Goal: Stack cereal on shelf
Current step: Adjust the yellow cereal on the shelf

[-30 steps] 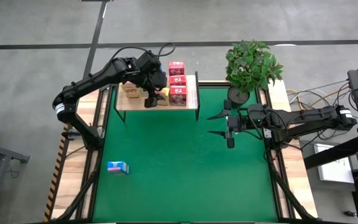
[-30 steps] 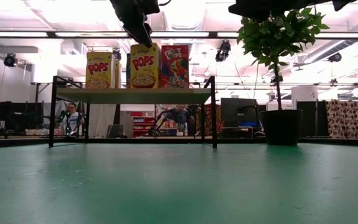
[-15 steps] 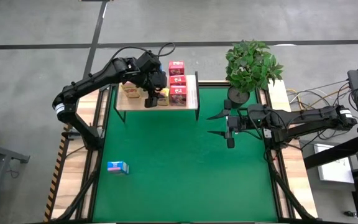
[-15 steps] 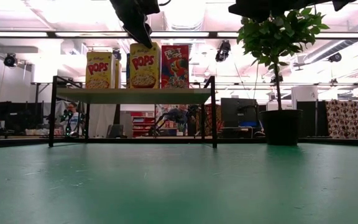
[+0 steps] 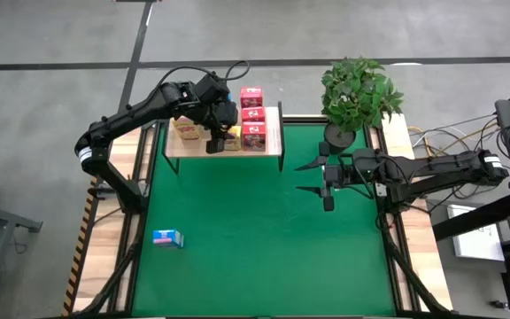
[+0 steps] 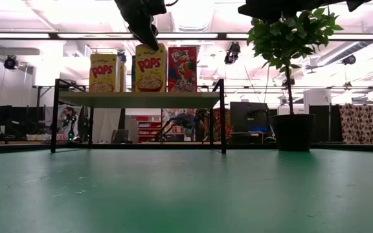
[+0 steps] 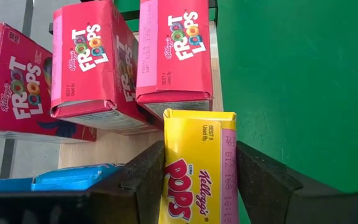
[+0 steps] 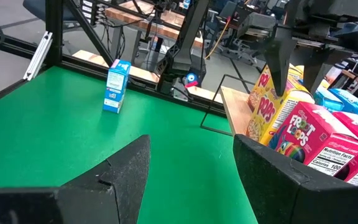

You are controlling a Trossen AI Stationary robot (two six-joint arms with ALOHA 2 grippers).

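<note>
The shelf (image 5: 273, 142) stands at the far edge of the green mat. Three red cereal boxes (image 5: 252, 115) stand on it in a row, with yellow boxes (image 6: 102, 72) and blue boxes (image 7: 73, 177) to their left. My left gripper (image 5: 215, 142) hangs over the shelf, shut on an upright yellow cereal box (image 7: 197, 168) next to the nearest red one. One blue cereal box (image 5: 167, 237) lies on the mat at the near left. My right gripper (image 5: 312, 177) hovers open over the mat's right half, holding nothing. My left gripper has the yellow cereal box between its two fingers. One finger (image 7: 148, 180) lies against one side and the other finger (image 7: 253, 180) against the opposite side, near the box's top (image 6: 151, 46). The fingers slant down from above and from the far left. The box stands upright on the shelf board.
A potted plant (image 5: 359, 93) stands at the far right corner, beside the shelf. The middle and near part of the green mat (image 5: 264, 239) lies open. The shelf has thin black posts (image 6: 223, 116) at its corners. Desks and equipment fill the room behind.
</note>
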